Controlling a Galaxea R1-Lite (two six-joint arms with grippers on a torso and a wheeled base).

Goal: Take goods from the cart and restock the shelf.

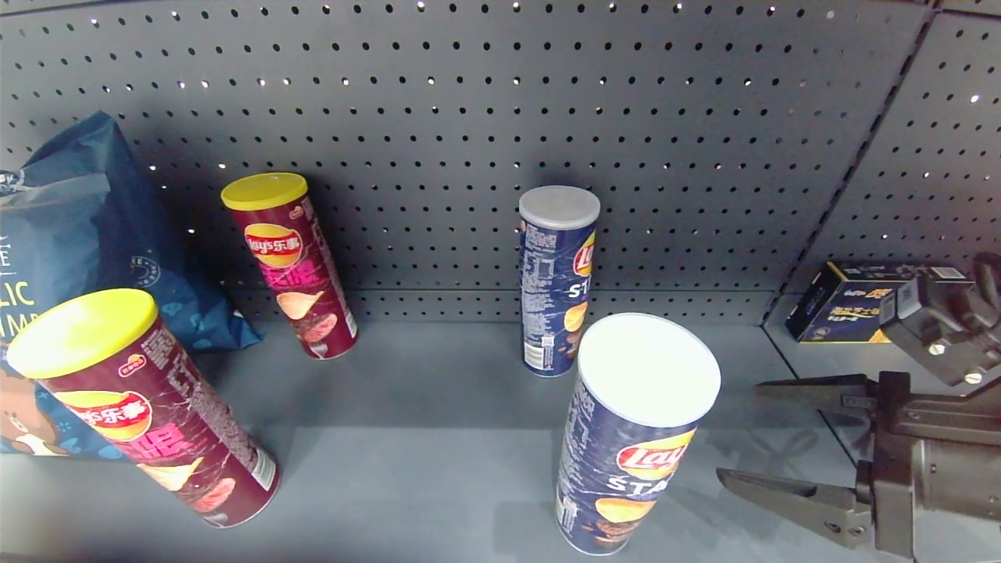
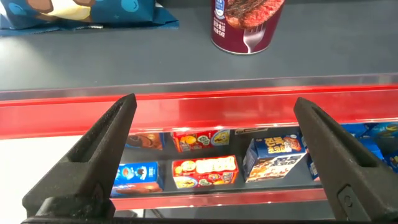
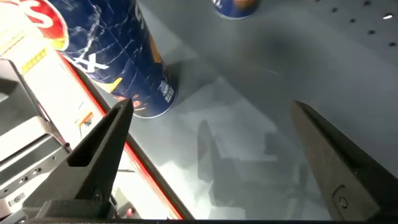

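The front blue can (image 1: 637, 438) stands upright on the shelf (image 1: 407, 438), just to the left of our right gripper (image 1: 738, 428) and clear of both fingers. That gripper is spread wide and holds nothing, with its fingertips pointing toward the can's side. In the right wrist view the gripper (image 3: 212, 106) hangs over bare shelf, and the front blue can (image 3: 118, 56) sits beside one finger, close to the red edge strip (image 3: 143, 174).

The rear blue can (image 1: 557, 281) stands upright farther from the right gripper, beyond the front one and against the pegboard (image 1: 469, 117). Well apart from this gripper, across the shelf to its left, we see the front maroon can (image 1: 148, 414) and the rear maroon can (image 1: 289, 266), both with yellow lids. A blue bag (image 1: 70, 234) leans just behind the front one. On the gripper's other side, past the shelf divider, a dark box (image 1: 841, 313) lies on the neighbouring bay.

Our left gripper (image 2: 214, 102) is also released and empty, and it is held level with the red edge strip (image 2: 199, 109). Past its fingertips we see the base of the front maroon can (image 2: 245, 25) and the blue bag (image 2: 81, 12). Small boxes (image 2: 205, 171) sit on the level below.
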